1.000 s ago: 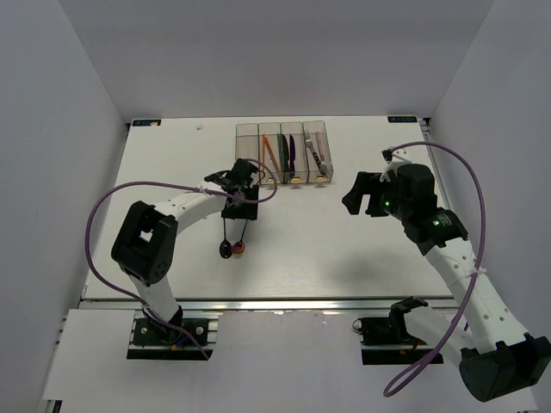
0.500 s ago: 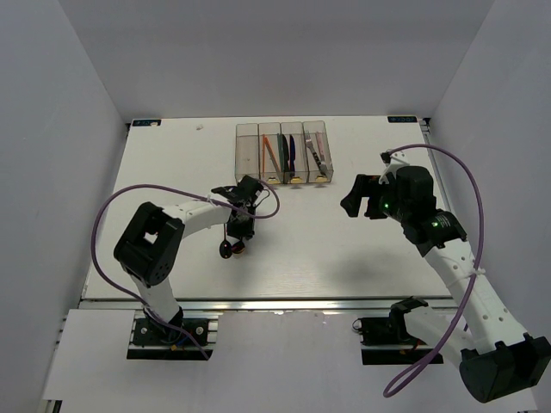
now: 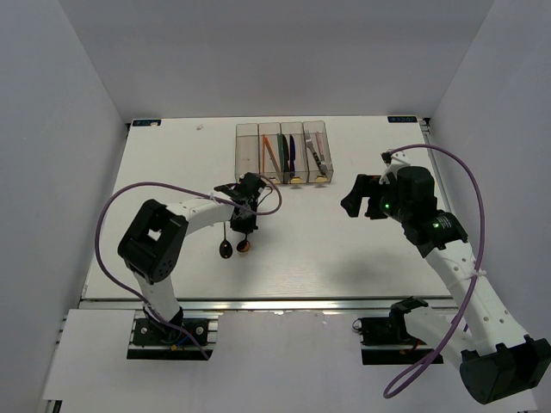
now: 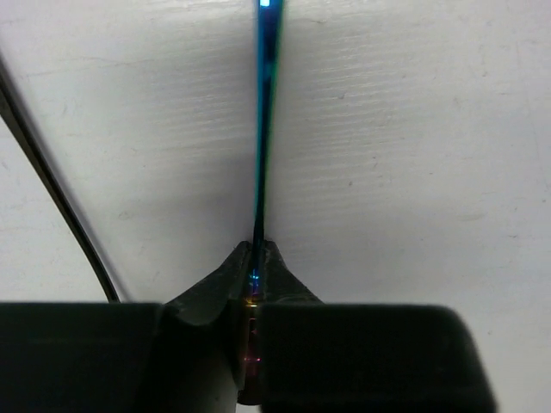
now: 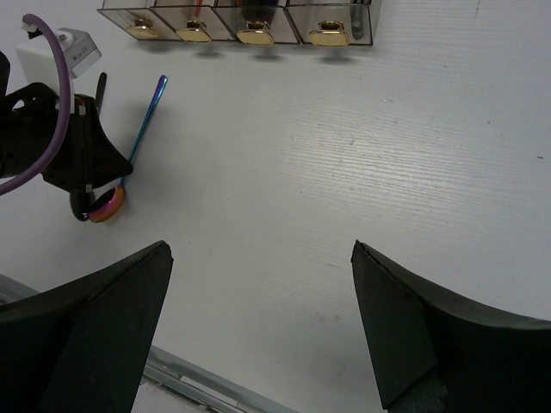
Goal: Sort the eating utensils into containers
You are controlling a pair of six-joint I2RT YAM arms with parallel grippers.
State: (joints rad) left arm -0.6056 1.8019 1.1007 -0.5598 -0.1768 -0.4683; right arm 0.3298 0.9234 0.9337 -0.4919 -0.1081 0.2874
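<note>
The left gripper point(image 4: 256, 251) pinches the blue spoon point(image 4: 265, 129) near its bowl on the table point(image 3: 172, 172), handle pointing toward the containers point(image 3: 247, 151) beyond; the right gripper point(image 5: 260, 251) hangs wide open, well apart.

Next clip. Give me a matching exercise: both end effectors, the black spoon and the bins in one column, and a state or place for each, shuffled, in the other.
Column one
1. left end effector
2. right end effector
3. black spoon
4. bins

Column two
A. open, holding nothing
B. at the far side of the table, utensils inside
C. shut on the blue spoon by its handle
D. lying loose on the table

Pairs: 1-C, 2-A, 3-D, 4-B
</note>
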